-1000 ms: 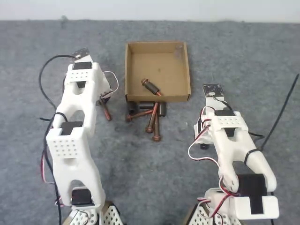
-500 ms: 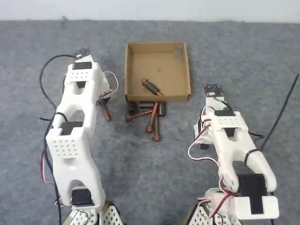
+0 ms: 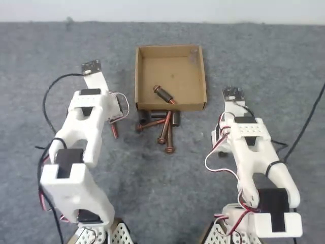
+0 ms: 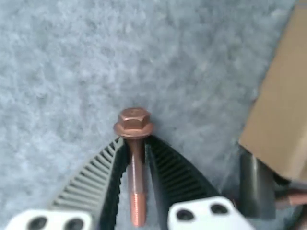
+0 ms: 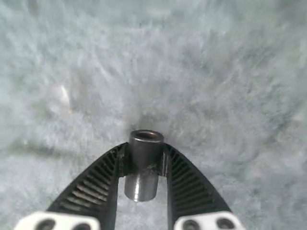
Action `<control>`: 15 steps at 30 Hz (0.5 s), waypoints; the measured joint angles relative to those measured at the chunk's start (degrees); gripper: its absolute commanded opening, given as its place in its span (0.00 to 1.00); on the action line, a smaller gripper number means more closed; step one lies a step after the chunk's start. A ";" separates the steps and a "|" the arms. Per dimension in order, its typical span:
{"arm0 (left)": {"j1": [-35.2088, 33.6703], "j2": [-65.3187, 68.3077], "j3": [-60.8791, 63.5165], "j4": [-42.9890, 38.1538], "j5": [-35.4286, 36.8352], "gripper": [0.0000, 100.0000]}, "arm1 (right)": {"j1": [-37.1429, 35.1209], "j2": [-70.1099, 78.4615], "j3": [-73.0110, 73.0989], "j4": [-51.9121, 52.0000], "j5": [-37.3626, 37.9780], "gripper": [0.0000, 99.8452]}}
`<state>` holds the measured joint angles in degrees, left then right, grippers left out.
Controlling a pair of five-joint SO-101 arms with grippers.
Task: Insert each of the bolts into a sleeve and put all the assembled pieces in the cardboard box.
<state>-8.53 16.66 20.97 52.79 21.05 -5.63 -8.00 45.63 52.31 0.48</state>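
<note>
My left gripper (image 4: 134, 141) is shut on a copper bolt (image 4: 134, 125), whose hex head pokes out past the fingertips above the grey carpet. From above, that bolt (image 3: 114, 130) hangs left of the cardboard box (image 3: 170, 107). My right gripper (image 5: 144, 146) is shut on a dark sleeve (image 5: 146, 139), its open end pointing away from the wrist. In the high view this gripper (image 3: 220, 147) sits to the right of the pile. One assembled piece (image 3: 162, 94) lies inside the box. Loose bolts (image 3: 165, 129) and sleeves (image 3: 176, 119) lie just in front of the box.
The box's corner (image 4: 283, 120) and a dark sleeve (image 4: 254, 184) show beside my left gripper. Grey carpet covers the table. Cables loop around both arms, one at the left (image 3: 48, 91). Open carpet lies between the two arms' bases.
The left arm has moved only a little, still holding the bolt. The right arm has barely shifted.
</note>
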 measured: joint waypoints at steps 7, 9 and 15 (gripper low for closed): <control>1.85 -4.92 6.42 -5.19 -5.01 0.01 | 0.00 0.00 -7.38 -0.97 0.00 0.01; 2.02 -5.63 7.30 -6.51 -5.01 0.01 | 0.00 0.00 -8.26 -3.34 0.00 0.01; 2.02 -5.63 7.56 -7.65 -4.75 0.01 | -2.99 0.00 -8.53 -17.58 0.00 0.01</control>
<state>-6.51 11.03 28.53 45.14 16.31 -8.62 -8.00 37.10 34.73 0.48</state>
